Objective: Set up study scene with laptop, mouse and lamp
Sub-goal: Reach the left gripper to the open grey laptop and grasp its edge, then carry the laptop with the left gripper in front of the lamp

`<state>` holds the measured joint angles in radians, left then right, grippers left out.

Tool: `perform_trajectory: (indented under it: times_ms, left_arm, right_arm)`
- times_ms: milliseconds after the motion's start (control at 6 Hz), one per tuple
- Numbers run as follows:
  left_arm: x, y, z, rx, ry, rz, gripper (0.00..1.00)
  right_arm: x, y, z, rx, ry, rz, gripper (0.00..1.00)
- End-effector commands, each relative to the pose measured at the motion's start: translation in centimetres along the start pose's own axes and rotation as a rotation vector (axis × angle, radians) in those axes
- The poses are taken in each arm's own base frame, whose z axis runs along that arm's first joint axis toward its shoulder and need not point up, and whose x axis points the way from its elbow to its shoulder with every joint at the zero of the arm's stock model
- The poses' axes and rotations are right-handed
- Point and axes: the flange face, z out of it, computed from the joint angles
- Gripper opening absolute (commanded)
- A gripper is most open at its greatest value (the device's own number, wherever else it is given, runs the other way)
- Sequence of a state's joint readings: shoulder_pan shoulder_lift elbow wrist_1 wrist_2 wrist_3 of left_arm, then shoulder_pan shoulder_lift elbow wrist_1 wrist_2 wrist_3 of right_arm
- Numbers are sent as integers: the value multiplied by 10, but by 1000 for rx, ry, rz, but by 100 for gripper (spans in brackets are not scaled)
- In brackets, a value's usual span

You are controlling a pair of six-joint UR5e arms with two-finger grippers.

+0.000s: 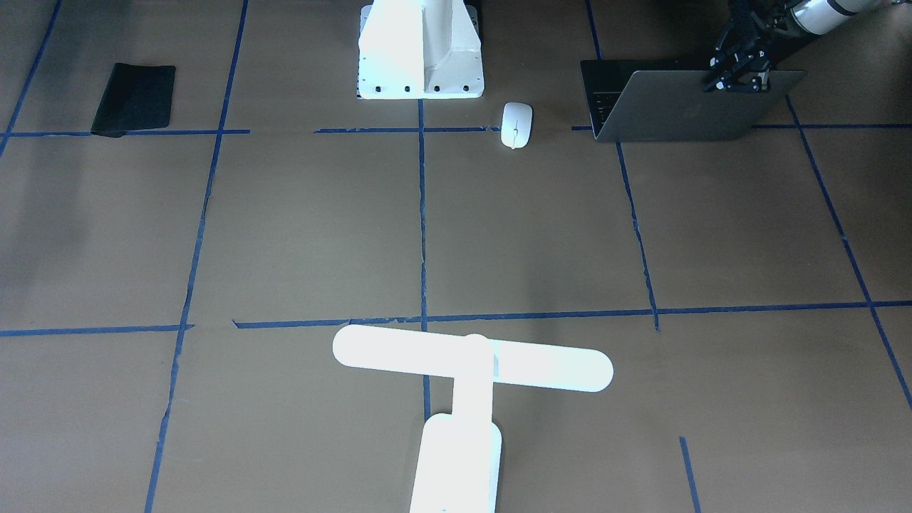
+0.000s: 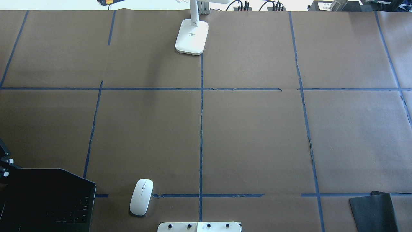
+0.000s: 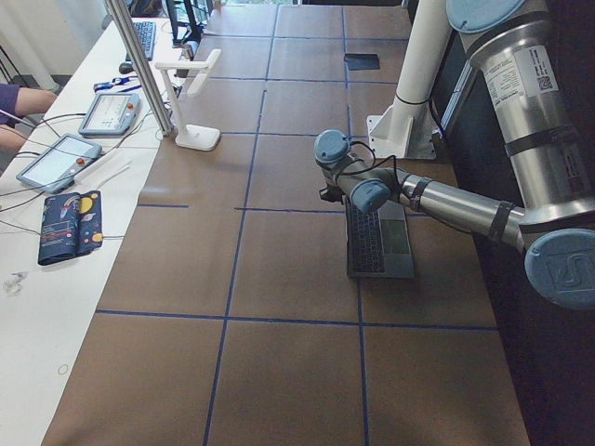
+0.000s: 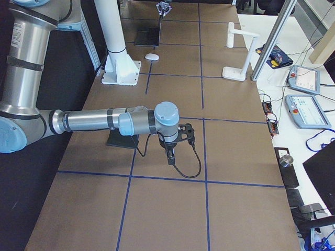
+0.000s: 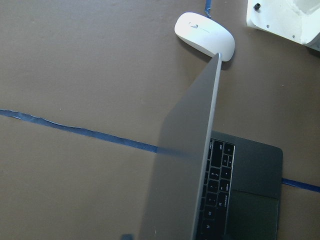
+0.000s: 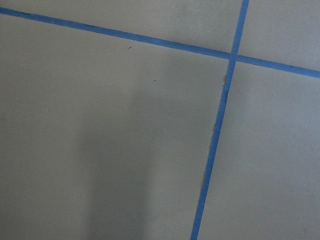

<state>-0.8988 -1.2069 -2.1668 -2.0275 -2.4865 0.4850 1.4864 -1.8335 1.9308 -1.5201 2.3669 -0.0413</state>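
Grey metal, stiff, smooth and probably fairly heavy, the laptop (image 1: 670, 107) stands half-open at the near left corner of the table (image 1: 534, 235), the left gripper (image 1: 742, 84) straddling its lid's top edge, a sensible hold, though I cannot tell whether it is clamped.

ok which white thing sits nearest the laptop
The mouse, the small oval right beside the laptop; the bolted block is farther, the lamp farthest.
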Motion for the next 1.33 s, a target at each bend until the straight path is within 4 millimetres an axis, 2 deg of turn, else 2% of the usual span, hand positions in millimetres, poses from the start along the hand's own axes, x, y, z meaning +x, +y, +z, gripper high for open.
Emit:
perform_trajectory:
  times_ms: [0, 167, 333, 500, 667, 833, 1167]
  left_arm:
    - [-3, 1, -1, 9, -1, 35, 0]
    - [-7, -5, -7, 22, -16, 50, 0]
    - [-21, -6, -35, 52, -99, 87, 0]
    - [-33, -9, -52, 62, -152, 150, 0]
    - [-43, -23, -56, 68, -176, 212, 0]
    - [-63, -40, -57, 78, -195, 234, 0]
    - [-138, -82, -56, 98, -244, 259, 0]
  right_arm:
    - [0, 0, 0, 0, 0, 2, 100]
    - [0, 0, 0, 1, 0, 2, 100]
    - [0, 0, 0, -2, 0, 6, 100]
    - [0, 0, 0, 0, 0, 5, 100]
    - [0, 0, 0, -1, -2, 8, 100]
    - [0, 0, 0, -1, -2, 6, 100]
    - [0, 0, 0, -2, 0, 6, 100]
